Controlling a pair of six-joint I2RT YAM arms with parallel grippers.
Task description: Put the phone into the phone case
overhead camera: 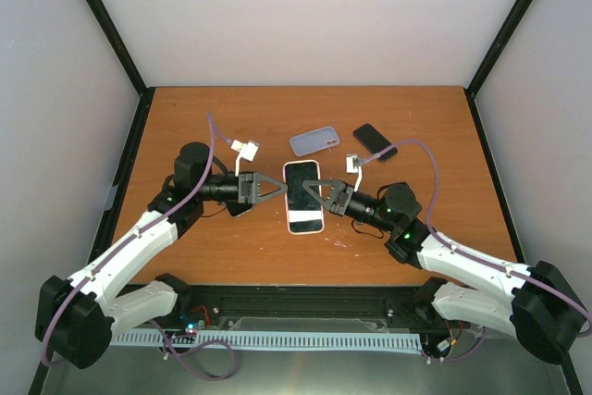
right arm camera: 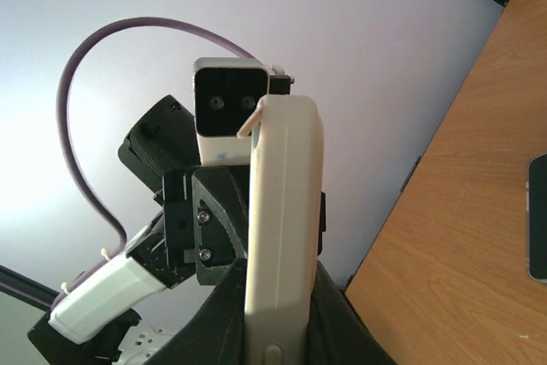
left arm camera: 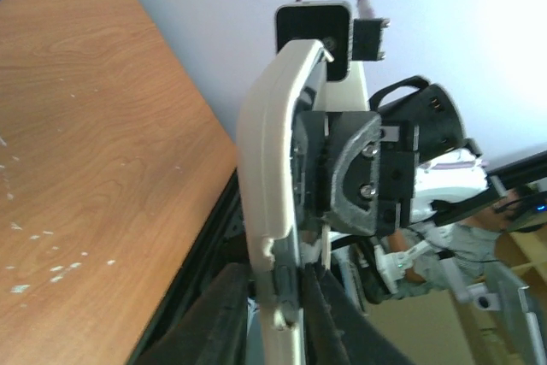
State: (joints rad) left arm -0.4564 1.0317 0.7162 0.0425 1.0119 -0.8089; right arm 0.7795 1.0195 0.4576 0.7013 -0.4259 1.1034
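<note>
Top external view: the phone (overhead camera: 303, 212), a black screen in a white shell, is held up above mid-table with its screen up, right between the two grippers. The left gripper (overhead camera: 282, 190) has its tips at the phone's left edge and the right gripper (overhead camera: 312, 191) reaches onto the right edge, so both arms meet at its upper half.

On the right wrist cam the phone (right arm camera: 282, 211) is edge-on, and the right gripper (right arm camera: 278, 326) looks clamped snug on it, with a dark finger pressed to each face. On the left wrist cam the phone (left arm camera: 269, 168) also runs between the fingers of the left gripper (left arm camera: 282, 322), but honestly I can't tell if they're squeezing it or just sitting either side.

The clear case (overhead camera: 314, 141) lies flat on the table (overhead camera: 213, 127) just beyond the phone's top end, apart from it, and only its own pale shell shows. A dark phone (overhead camera: 375, 141) lies near it to the right.
</note>
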